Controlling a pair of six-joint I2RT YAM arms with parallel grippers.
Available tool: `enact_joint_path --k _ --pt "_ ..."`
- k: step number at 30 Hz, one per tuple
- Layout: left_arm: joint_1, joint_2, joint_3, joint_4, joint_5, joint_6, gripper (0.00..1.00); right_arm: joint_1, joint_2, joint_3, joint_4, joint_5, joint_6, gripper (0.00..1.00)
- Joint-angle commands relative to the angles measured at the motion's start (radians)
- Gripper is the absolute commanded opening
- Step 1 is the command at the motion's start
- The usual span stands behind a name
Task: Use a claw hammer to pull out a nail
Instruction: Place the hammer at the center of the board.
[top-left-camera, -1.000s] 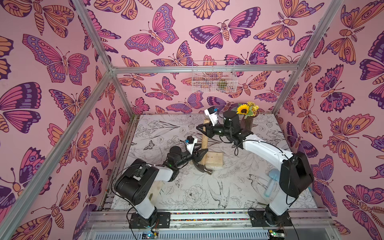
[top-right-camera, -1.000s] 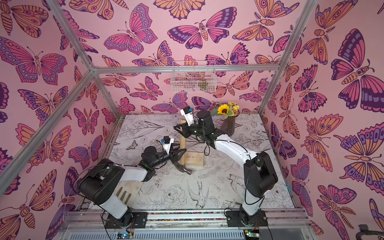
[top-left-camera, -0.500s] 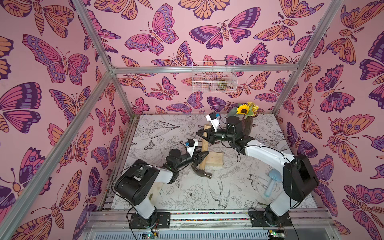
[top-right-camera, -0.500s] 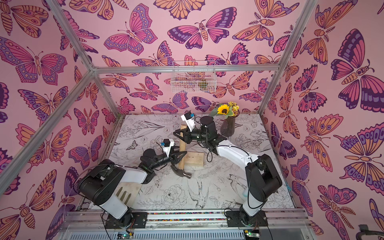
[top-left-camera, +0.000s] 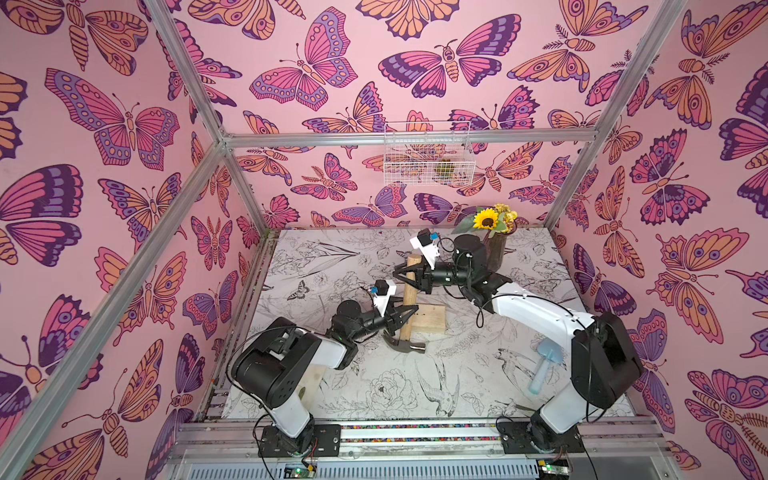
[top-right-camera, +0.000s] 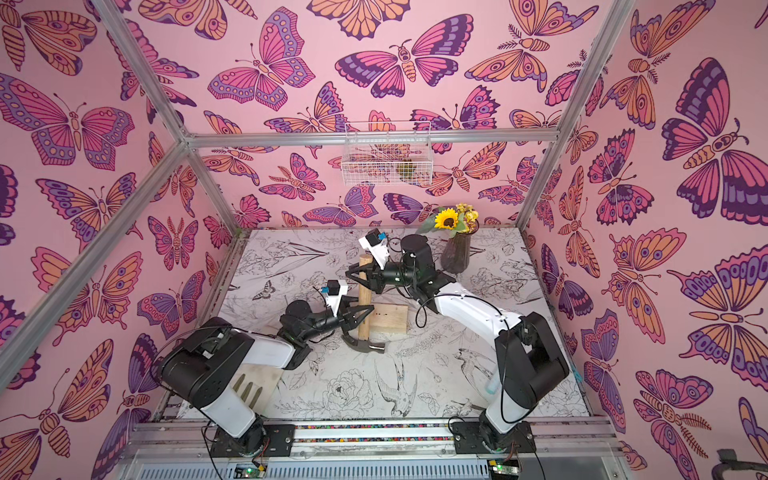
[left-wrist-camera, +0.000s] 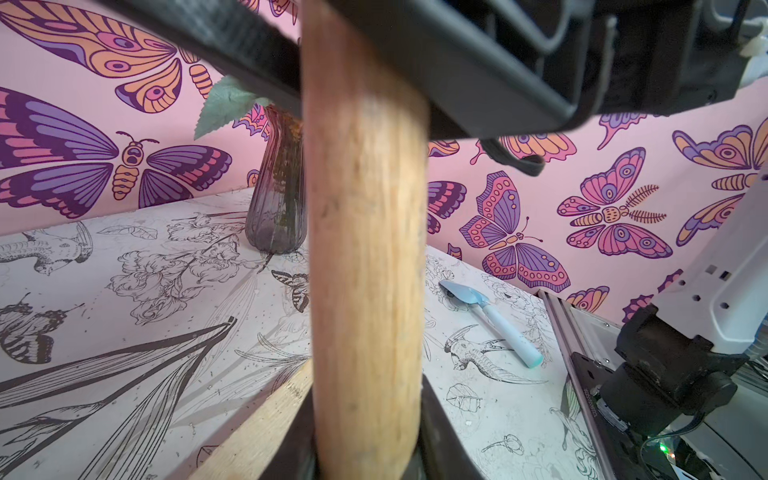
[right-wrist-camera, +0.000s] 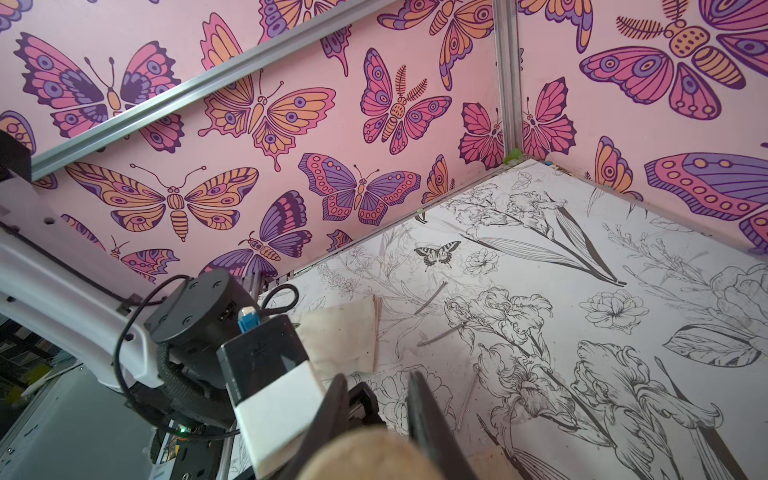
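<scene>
Right gripper (top-left-camera: 409, 277) pinches the claw hammer (top-left-camera: 408, 305) near its butt; left gripper (top-left-camera: 404, 322) straddles lower, grip unclear.

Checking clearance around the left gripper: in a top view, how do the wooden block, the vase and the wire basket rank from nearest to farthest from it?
1. wooden block, just beside the left gripper.
2. vase, toward the back right corner.
3. wire basket, hung high at the back.

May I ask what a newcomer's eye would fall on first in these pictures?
Pink butterfly walls enclose everything. Then, mid-table, the claw hammer, handle raised, head down beside a wooden block, gripped by the right gripper near its top and the left gripper lower down. A sunflower stands at the back.
</scene>
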Motion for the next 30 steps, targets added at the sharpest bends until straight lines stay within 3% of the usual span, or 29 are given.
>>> enact_joint_path --k 1,10,12,15,20,26,30 --pt "0.005 0.006 -0.023 0.038 -0.011 0.079 0.00 0.001 -0.085 0.035 -0.049 0.026 0.068 0.29" --pt "0.005 -0.007 -0.031 0.042 -0.008 0.079 0.00 0.001 -0.107 0.042 -0.133 0.125 0.066 0.52" --pt "0.004 -0.015 -0.034 0.042 -0.010 0.077 0.00 0.001 -0.117 0.037 -0.142 0.128 0.080 0.65" --pt "0.004 -0.028 -0.042 0.041 -0.010 0.072 0.00 0.001 -0.155 0.014 -0.153 0.252 0.139 0.86" --pt "0.001 -0.052 -0.057 0.041 -0.019 0.065 0.00 0.044 -0.252 -0.068 -0.173 0.581 0.254 0.88" --pt "0.000 -0.067 -0.068 0.039 -0.038 0.059 0.00 0.244 -0.293 -0.065 -0.303 0.982 0.242 0.86" --pt "0.000 -0.065 -0.068 0.039 -0.040 0.057 0.00 0.400 -0.283 -0.046 -0.367 1.348 0.219 0.85"
